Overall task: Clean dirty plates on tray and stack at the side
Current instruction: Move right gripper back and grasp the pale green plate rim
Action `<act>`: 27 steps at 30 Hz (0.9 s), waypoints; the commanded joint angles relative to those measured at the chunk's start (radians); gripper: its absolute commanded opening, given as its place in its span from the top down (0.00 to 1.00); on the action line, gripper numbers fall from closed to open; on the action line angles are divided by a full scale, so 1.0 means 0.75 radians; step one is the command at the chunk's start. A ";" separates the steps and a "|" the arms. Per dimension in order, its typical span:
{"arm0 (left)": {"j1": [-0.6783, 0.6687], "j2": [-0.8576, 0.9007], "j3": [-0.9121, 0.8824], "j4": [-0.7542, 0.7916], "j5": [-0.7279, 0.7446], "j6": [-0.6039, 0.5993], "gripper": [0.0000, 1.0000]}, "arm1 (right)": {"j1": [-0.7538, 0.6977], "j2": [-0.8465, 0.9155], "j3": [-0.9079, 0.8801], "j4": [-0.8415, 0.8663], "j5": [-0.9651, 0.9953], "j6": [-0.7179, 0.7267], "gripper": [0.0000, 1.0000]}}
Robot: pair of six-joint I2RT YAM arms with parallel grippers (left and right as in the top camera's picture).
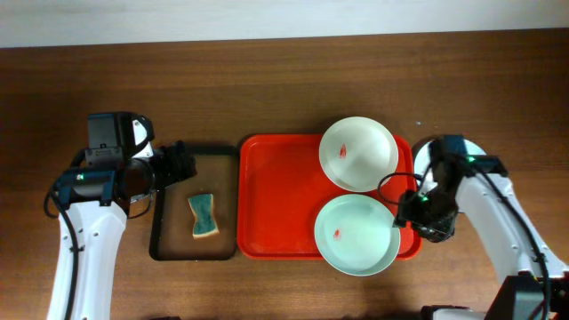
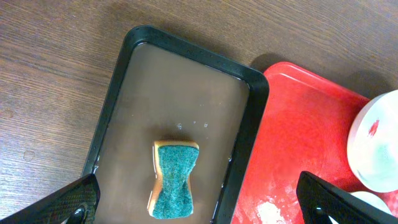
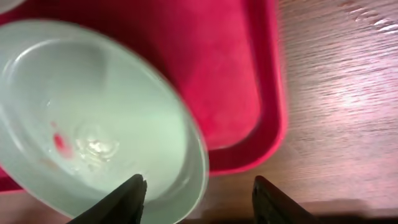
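The red tray (image 1: 280, 196) holds two plates. A white plate (image 1: 358, 153) with a red smear lies at its far right corner. A pale green plate (image 1: 356, 234), also smeared red, lies at the near right corner and overhangs the tray's rim. My right gripper (image 1: 411, 213) is open and straddles that plate's right edge (image 3: 198, 155): one finger is over the plate's inside, the other over the bare wood. A pale round thing (image 1: 476, 149), perhaps a third plate, shows behind the right arm. My left gripper (image 1: 182, 164) hangs open above the black tray.
A black tray (image 1: 164, 213) with a brown floor stands left of the red tray, with a green-and-yellow sponge (image 2: 175, 180) lying in it. Brown wooden table (image 1: 284, 80) runs all round. The right arm's cable (image 1: 391, 182) loops over the red tray's right rim.
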 commanded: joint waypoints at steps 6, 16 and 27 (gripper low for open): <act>0.006 -0.012 0.015 -0.001 0.010 0.002 0.01 | 0.110 -0.020 -0.087 0.051 0.084 0.145 0.53; 0.006 -0.012 0.015 -0.001 0.010 0.002 0.01 | 0.110 -0.020 -0.196 0.144 0.019 0.173 0.96; 0.006 -0.012 0.015 -0.001 0.010 0.002 0.01 | 0.239 -0.020 -0.196 0.192 -0.029 0.179 0.95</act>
